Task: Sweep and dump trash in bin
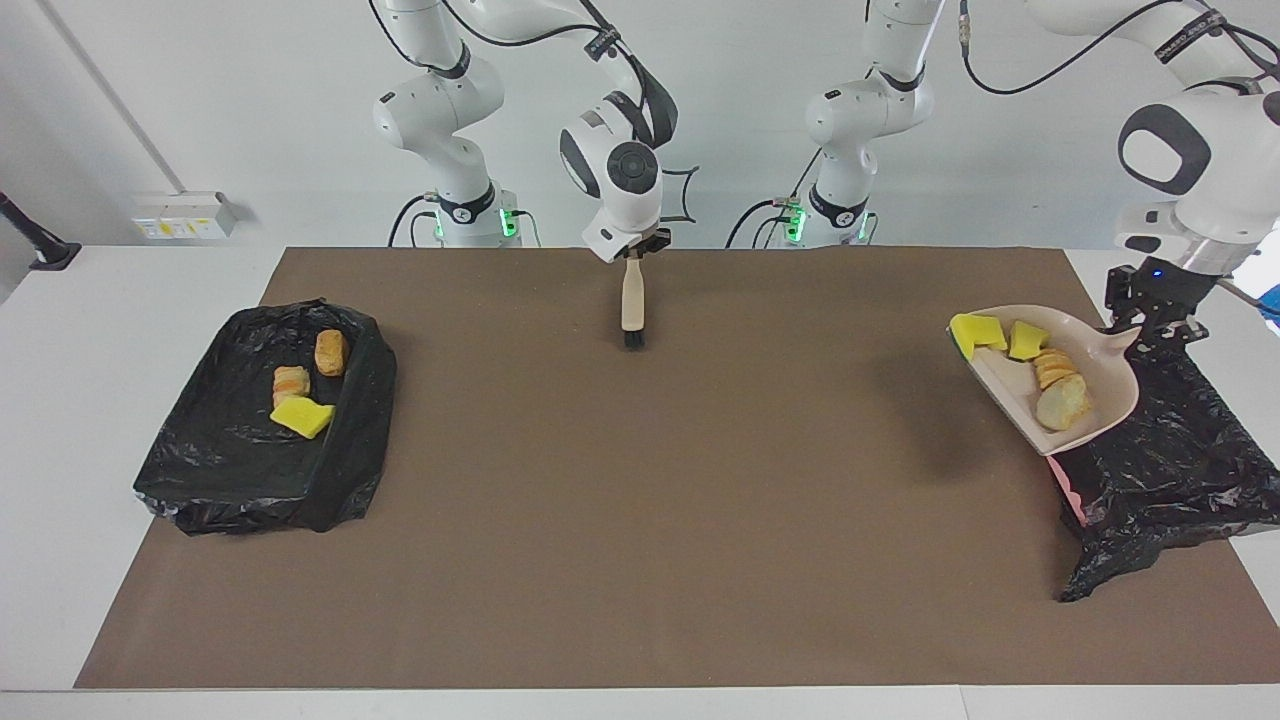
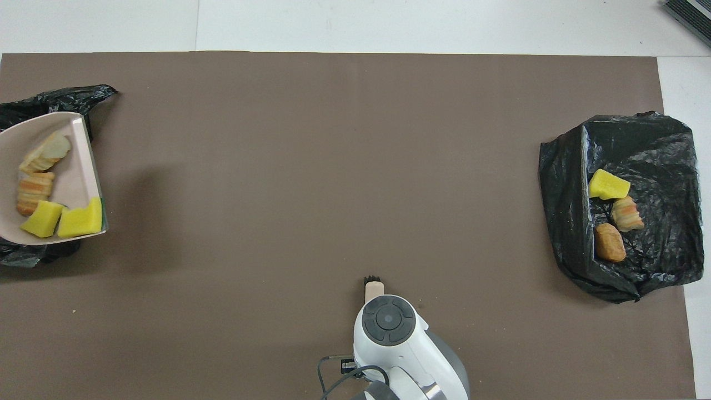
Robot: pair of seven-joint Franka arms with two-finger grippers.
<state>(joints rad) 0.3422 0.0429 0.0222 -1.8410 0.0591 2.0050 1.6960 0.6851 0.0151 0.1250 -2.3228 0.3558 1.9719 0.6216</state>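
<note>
brown mat [image 1: 620, 520] on white tabletop [image 1: 90, 330] | left hand [image 1: 1150, 325] clamped on dustpan [image 1: 1100, 400] over bin [image 1: 1180, 460] | right hand [image 1: 632, 256] clamped on brush [image 1: 632, 305] | mat's middle bare

Two white Franka arms [image 1: 440, 100] with dark grey round joint caps, black cables strapped along the links. Green lights glow at the bases [image 1: 508, 222]. Grippers look black, probably.

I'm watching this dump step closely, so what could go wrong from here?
1. A yellow sponge piece sits at the open lip of the dustpan, which the left gripper holds over the bin edge; it might drop onto the mat.
2. The bin's loose liner could snag the pan when tipped.
</note>
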